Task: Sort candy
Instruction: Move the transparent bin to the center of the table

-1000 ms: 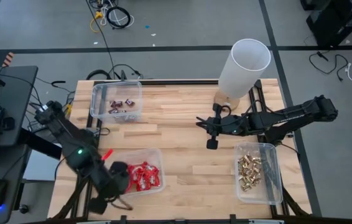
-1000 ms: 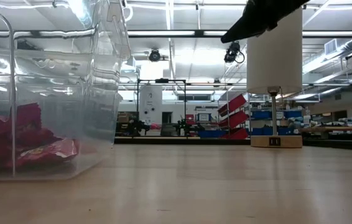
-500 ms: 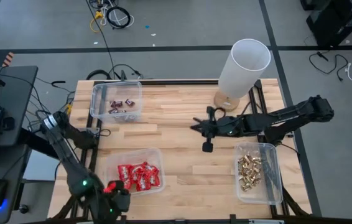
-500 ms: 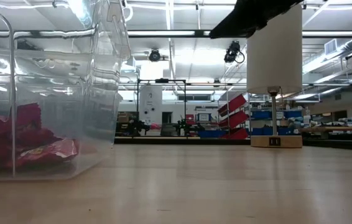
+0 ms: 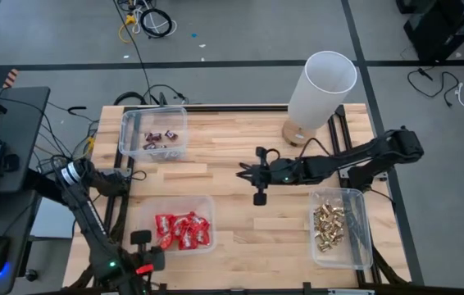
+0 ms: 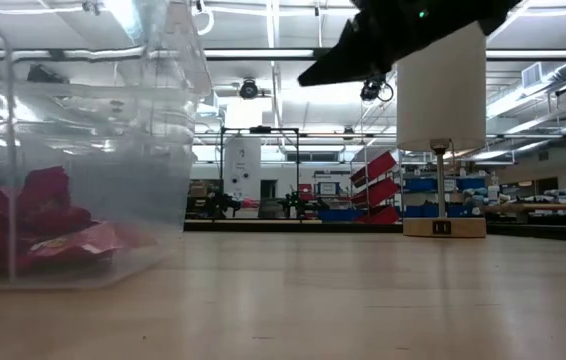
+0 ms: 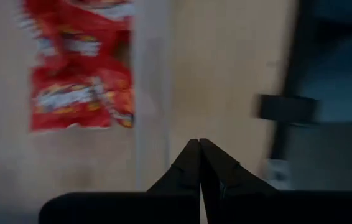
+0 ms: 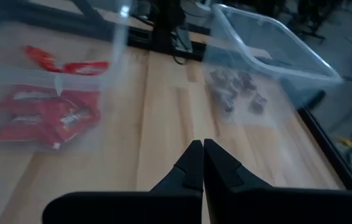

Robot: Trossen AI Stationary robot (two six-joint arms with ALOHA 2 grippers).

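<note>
The candy lies sorted in three clear bins. Red packets [image 5: 184,231] fill the near-left bin, also showing in the left wrist view [image 7: 79,68], the right wrist view [image 8: 45,115] and the low view [image 6: 43,225]. Dark mini bars [image 5: 158,138] [image 8: 235,87] are in the far-left bin. Gold pieces [image 5: 329,225] are in the near-right bin. My left gripper [image 5: 144,247] [image 7: 199,143] is shut and empty, above the near edge beside the red bin's left end. My right gripper [image 5: 243,174] [image 8: 201,144] [image 6: 313,75] hovers shut and empty above the table's middle.
A tall white cylinder lamp [image 5: 322,82] on a wooden base stands at the far right, just behind my right arm. Bare wood [image 5: 248,229] lies between the red bin and the gold bin. A laptop and cables sit off the table's left side.
My left gripper has drawn back from over the red bin toward the table's near-left edge. My right gripper has moved toward the table's left, from beside the lamp base to the table's middle. Both stay shut.
</note>
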